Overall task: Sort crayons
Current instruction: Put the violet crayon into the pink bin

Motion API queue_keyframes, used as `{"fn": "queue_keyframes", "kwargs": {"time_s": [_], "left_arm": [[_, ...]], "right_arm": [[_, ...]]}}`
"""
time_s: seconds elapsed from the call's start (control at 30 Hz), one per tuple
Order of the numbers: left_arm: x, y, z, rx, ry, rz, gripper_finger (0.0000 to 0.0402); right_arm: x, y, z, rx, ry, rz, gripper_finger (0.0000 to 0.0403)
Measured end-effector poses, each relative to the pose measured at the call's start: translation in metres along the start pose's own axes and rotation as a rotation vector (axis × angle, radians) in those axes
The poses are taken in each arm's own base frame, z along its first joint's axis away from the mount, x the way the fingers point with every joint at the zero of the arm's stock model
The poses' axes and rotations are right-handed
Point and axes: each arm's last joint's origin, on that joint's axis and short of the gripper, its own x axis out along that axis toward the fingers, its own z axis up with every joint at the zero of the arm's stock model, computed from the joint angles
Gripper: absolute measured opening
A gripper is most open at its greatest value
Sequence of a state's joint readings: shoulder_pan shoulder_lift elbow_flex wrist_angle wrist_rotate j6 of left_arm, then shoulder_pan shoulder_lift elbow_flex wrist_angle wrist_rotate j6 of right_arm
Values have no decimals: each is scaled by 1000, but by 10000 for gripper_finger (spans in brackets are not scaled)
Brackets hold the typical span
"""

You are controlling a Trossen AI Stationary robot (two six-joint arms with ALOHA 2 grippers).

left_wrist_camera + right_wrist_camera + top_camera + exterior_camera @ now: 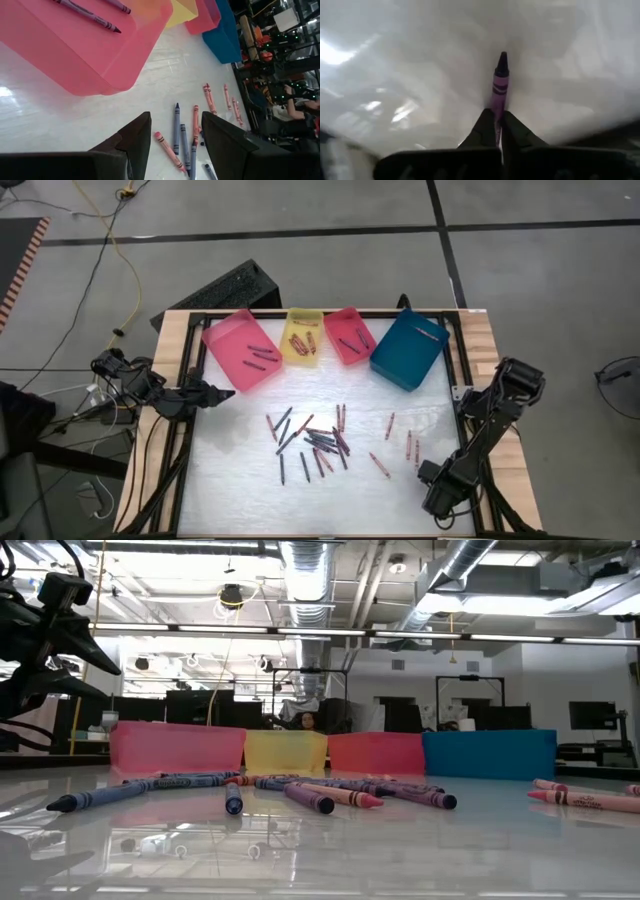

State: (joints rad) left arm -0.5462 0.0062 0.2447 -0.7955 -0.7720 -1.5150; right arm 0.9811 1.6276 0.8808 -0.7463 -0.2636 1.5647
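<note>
Several crayons lie loose on the white table top, more to their right. My right gripper is near the table's front right, pointing steeply down, shut on a purple crayon. My left gripper hangs open at the table's left, beside the big pink tray, with nothing between its fingers. Purple crayons lie in that tray. My right gripper pinches the purple crayon around its middle between its two fingertips. The fingers come from above at a steep slant and lie along the crayon. Its dark pointed tip sticks out past the fingertips over the white table; whether it is lifted cannot be told.
Along the far edge stand a yellow tray, a small red tray and a blue tray, the first two with crayons inside. A black frame rims the table. Bare white surface lies near the front left.
</note>
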Motion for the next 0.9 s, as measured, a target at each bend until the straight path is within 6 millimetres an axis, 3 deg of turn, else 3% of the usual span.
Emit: {"fn": "queue_keyframes", "kwargs": {"time_s": [0.27,0.47,0.6,0.73,0.9], "left_arm": [[0,0,0,-4,-1,0,165],[0,0,0,-8,-1,0,165],[0,0,-1,-9,20,-1,165],[0,0,-3,-8,111,-6,165],[0,0,-4,39,151,-12,165]], "right_arm": [[-22,18,19,-19,-72,97,2],[-43,22,51,20,-188,145,1],[-62,23,84,86,-325,193,1],[-90,20,132,132,-534,289,0],[-128,0,196,109,-759,417,0]]}}
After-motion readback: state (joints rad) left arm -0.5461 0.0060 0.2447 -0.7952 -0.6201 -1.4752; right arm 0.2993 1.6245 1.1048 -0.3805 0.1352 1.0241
